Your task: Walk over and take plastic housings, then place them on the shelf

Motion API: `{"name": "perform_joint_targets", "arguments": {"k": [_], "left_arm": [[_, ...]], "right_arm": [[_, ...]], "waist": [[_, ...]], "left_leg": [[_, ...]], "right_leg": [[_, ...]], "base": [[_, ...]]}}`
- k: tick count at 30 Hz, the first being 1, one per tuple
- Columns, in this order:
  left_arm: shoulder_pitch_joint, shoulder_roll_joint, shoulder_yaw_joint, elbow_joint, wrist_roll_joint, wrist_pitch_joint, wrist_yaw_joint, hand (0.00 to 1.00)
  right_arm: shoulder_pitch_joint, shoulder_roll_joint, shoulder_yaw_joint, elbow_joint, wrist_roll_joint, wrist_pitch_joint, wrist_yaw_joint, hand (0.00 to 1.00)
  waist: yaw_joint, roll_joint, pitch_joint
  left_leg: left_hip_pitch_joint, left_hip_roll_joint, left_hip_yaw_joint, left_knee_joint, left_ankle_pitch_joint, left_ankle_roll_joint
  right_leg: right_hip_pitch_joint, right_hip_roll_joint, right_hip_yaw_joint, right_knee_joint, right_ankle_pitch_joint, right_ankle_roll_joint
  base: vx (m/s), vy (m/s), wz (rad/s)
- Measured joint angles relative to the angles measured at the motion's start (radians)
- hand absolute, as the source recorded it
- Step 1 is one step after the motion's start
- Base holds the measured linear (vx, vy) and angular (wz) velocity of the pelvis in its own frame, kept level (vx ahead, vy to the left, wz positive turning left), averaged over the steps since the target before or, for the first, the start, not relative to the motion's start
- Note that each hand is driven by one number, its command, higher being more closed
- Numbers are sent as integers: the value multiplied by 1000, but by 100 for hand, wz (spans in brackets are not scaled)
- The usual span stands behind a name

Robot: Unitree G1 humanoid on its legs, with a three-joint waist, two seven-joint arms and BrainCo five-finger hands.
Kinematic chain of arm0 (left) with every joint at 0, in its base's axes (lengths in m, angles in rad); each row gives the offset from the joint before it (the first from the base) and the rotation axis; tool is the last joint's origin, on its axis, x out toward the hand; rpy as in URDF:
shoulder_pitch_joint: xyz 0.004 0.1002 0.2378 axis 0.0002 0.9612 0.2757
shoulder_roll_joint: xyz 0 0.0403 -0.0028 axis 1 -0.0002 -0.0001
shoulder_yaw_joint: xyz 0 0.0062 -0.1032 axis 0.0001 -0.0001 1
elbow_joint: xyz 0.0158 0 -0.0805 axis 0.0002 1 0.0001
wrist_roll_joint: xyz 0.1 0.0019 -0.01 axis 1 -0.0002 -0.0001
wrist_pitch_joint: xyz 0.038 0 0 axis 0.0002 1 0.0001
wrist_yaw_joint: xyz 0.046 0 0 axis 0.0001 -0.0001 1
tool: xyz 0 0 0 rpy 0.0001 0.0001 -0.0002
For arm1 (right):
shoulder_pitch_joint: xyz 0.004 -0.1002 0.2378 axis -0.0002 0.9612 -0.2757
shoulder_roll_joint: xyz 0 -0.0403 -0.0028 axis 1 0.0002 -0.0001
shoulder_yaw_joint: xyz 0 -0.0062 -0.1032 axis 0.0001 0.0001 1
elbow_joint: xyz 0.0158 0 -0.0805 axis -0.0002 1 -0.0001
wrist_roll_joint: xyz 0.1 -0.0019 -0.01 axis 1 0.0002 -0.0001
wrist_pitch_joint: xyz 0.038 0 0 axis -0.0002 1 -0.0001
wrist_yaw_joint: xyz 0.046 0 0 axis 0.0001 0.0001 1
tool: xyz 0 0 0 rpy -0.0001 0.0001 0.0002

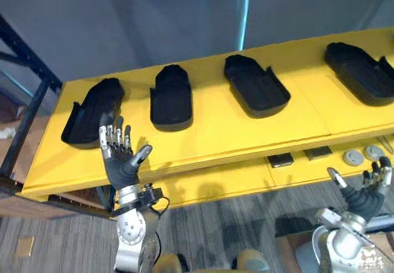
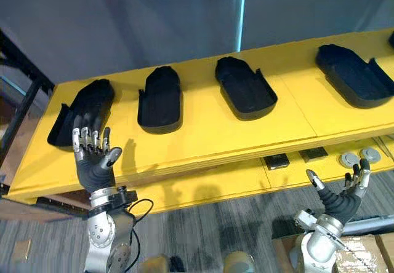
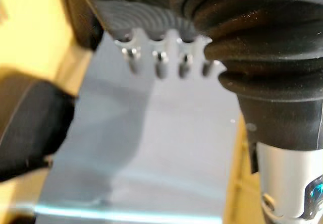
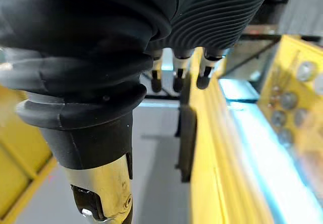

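Four black moulded plastic housings (image 1: 171, 98) lie in a row on the yellow shelf (image 1: 246, 134). The left hand (image 1: 121, 162), fingers spread and empty, hovers by the leftmost one. The right hand (image 1: 363, 196) hangs open and empty, lower down. Placing looks largely done, with nothing left in hand

We can read no text, label, number or sign here. The black moulded plastic housings (image 1: 171, 98) and the yellow shelf board (image 1: 234, 133) carry no marks we can make out. Any print on the small dark plates (image 1: 281, 160) lying on the lower yellow level (image 1: 246, 176) is too small for us to tell.
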Motion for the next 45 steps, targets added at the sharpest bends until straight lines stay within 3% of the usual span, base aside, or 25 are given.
{"name": "perform_joint_targets", "arguments": {"k": [2,4,5,6,7,8,10,12,13,14,17,18,20,23,26,28,30,34,38,45], "left_arm": [[1,0,0,0,0,-7,-20,0],[-8,17,0,-4,57,-7,-35,0],[-15,31,4,-16,85,-7,-42,0],[-20,34,11,-23,86,-8,-44,0],[-35,43,23,-22,85,-7,-52,0],[-58,52,50,-21,84,-3,-55,0],[-68,68,75,-17,86,6,-50,0],[-58,103,99,-18,86,30,-25,0],[-50,105,124,-1,87,49,-11,0],[-30,74,140,6,88,89,10,0],[19,38,187,25,87,146,25,0],[27,35,205,33,88,150,27,0],[36,29,276,97,123,150,74,0],[36,26,352,194,126,144,149,0],[39,25,450,333,152,121,283,0],[45,25,531,387,184,77,405,0],[59,31,596,409,210,55,447,0],[74,56,646,433,252,13,419,0],[69,59,646,437,184,-20,311,0],[65,70,609,510,69,-13,138,0]], "right_arm": [[0,11,10,12,27,1,9,0],[1,18,3,55,47,0,25,0],[-3,21,-13,87,61,-5,46,0],[-11,23,-24,104,75,-7,56,0],[-16,23,-40,123,75,-13,68,0],[-37,23,-64,138,73,-14,82,0],[-57,22,-84,148,76,-12,107,0],[-69,20,-100,156,76,-6,139,0],[-93,-11,-110,179,76,0,155,0],[-135,-76,-134,209,78,18,176,0],[-206,-168,-182,268,107,29,185,0],[-222,-180,-189,284,115,32,186,0],[-255,-217,-224,332,116,36,186,0],[-279,-250,-231,375,159,41,202,0],[-310,-277,-236,460,215,60,240,0],[-313,-281,-234,518,257,69,288,0],[-319,-284,-226,546,315,88,341,0],[-357,-303,-192,611,490,136,474,0],[-401,-348,-191,671,589,153,578,0],[-453,-368,-163,721,619,171,661,0]], "waist": [[7,-7,4],[-10,-5,0],[-10,-11,0],[-10,-12,-1],[-12,-13,-4],[-7,-14,-12],[-6,-19,-15],[3,-76,-47],[8,-87,-57],[25,-53,-49],[32,-9,-60],[34,-5,-62],[50,12,-73],[49,13,-73],[67,2,-72],[77,-14,-81],[78,-24,-81],[102,-28,-84],[104,-28,-84],[108,-29,-84]], "left_leg": [[10,-5,-3,-6,-2,2],[14,-3,-25,-11,1,-1],[26,5,-31,-28,9,6],[32,14,-35,-34,12,8],[39,21,-55,-40,12,7],[43,45,-70,-40,12,5],[41,64,-90,-33,16,-8],[25,59,-119,-18,8,-46],[9,76,-144,5,-1,-69],[9,112,-159,-3,6,-84],[35,111,-162,-101,58,-109],[48,109,-159,-125,69,-110],[72,100,-157,-186,102,-110],[84,81,-165,-224,126,-104],[117,59,-163,-256,140,-93],[116,43,-172,-264,147,-83],[130,31,-185,-283,159,-81],[148,29,-189,-294,166,-83],[151,25,-194,-338,199,-82],[153,21,-198,-347,208,-81]], "right_leg": [[-11,-7,15,39,6,12],[-49,-10,56,130,53,60],[-57,-6,57,159,78,56],[-69,-5,65,176,84,28],[-70,-6,75,169,46,-18],[-79,-9,122,135,31,-13],[-71,-10,158,37,66,38],[-44,-41,160,-126,206,61],[-7,-26,149,-174,173,96],[15,16,142,-218,196,75],[18,25,122,-245,206,64],[20,25,122,-248,207,63],[23,21,113,-257,208,62],[31,11,96,-265,212,69],[83,-5,93,-327,239,80],[106,-19,77,-364,257,89],[128,-27,62,-386,266,93],[149,-27,54,-396,272,92],[142,-27,45,-401,281,91],[142,-30,43,-401,284,92]], "base": [[-6,45,-12],[23,120,20],[49,93,21],[48,44,17],[26,22,25],[27,5,33],[58,-93,36],[103,-232,44],[108,-291,24],[85,-266,17],[30,-139,14],[39,-75,5],[21,-52,8],[-9,-3,17],[-12,47,6],[-19,54,21],[-10,33,19],[-25,-2,2],[-44,-5,7],[-4,0,1]]}}
